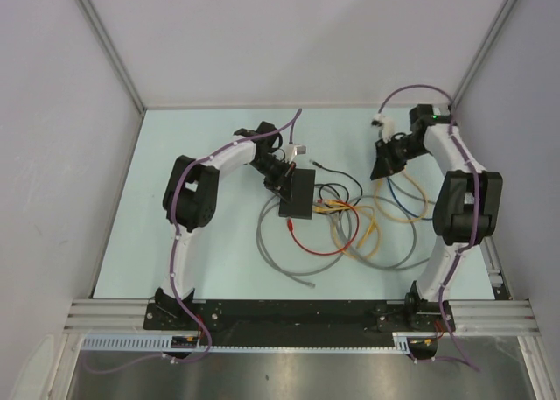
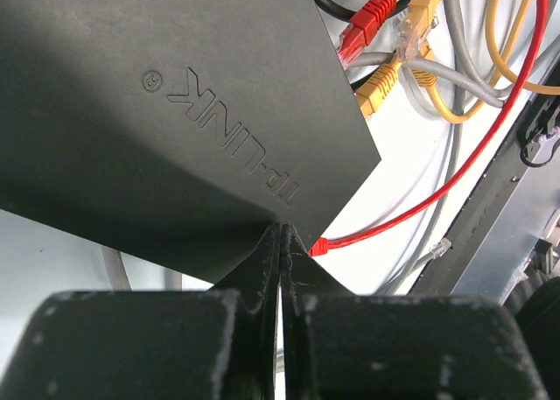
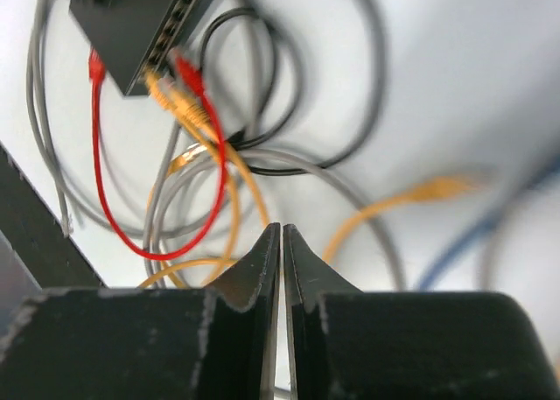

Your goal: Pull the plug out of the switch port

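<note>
Closest to the lens, the left gripper (image 2: 280,231) is clenched, its two black fingers pressed together with only a hairline slit and nothing between them. The tips sit at the left edge of the switch (image 2: 175,111); whether they press on it I cannot tell. The right gripper (image 3: 281,230) is clenched too, holding nothing, and hangs above the loose cables, well apart from the switch.

The pale bench (image 1: 140,242) carries everything. The left arm reaches in from the left of the near edge towards the middle. The right arm stands along the right edge with its gripper turned inward near the far right corner.

The switch lies flat about midway between the near and far edges, slightly left of centre, with its socket row facing the right edge. To its right the cables spread in a tangle: a grey cable (image 1: 271,251) loops towards the near edge, a red cable (image 1: 308,245) curls beside it, and yellow, black and blue ones lie further right.

A red plug (image 3: 187,71) and yellow plugs (image 3: 179,105) sit at the sockets.
</note>
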Available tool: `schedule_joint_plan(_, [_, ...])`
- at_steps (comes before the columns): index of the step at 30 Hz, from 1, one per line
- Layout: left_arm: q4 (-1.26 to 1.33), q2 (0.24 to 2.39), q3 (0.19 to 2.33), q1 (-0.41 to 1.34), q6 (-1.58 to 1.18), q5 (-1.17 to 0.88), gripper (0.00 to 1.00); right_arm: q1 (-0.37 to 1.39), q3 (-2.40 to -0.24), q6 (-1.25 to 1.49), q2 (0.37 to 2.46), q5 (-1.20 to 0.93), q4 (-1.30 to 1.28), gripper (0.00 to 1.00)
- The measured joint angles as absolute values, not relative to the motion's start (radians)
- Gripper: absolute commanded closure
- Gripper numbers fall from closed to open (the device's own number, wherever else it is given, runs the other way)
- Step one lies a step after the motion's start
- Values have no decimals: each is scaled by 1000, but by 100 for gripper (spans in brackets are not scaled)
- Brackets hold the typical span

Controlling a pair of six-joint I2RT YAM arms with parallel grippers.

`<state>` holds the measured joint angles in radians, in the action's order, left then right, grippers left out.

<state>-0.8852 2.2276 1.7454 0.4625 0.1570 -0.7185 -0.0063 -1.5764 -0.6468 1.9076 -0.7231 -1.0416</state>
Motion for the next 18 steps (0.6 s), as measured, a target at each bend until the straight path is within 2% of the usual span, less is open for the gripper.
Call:
schedule_joint_plan(4, [-885, 2228, 1745, 463, 155, -719, 99, -125, -1666, -637, 1901, -754, -1066, 62])
schedule_joint_plan(8, [-884, 2228, 1745, 463, 154, -719, 99, -124, -1663, -700, 1871, -753, -1118, 59])
schedule_joint_plan(10, [-883, 2228, 1745, 463, 153, -719, 99, -54, -1589, -751, 1813, -752, -1137, 57])
schedule_joint_plan(15, [-881, 2228, 1745, 463, 149, -719, 99, 243, -1334, -811, 1658, -737, -1141, 55])
schedule_joint_plan(18, [-881, 2228, 1745, 463, 149, -719, 98, 306, -1264, -791, 1652, -703, -1129, 55])
